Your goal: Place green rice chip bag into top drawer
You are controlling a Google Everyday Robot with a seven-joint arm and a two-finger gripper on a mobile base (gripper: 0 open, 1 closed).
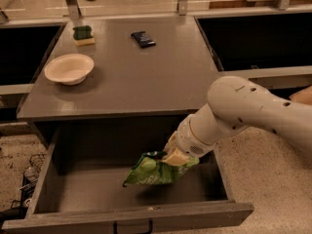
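One wide grey table (146, 82) fills the middle of the scene. Under its near edge the top drawer (87, 194) stands pulled out toward you, with its plain grey floor showing. The step in hand, as I judge it, is the lowering and release. Bring the load down over the middle of that floor, away from the right wall and the near front panel, and let go only once the pouch is low enough that it won't tumble out. The white arm (253, 111) reaches in from the right. The green rice chip bag (151, 172) hangs within the drawer's outline, right of centre; whether its lower corner touches the floor you cannot tell. The end effector (174, 156) sits at the bag's upper right edge, clamped on the crinkly film and gripping nothing else.
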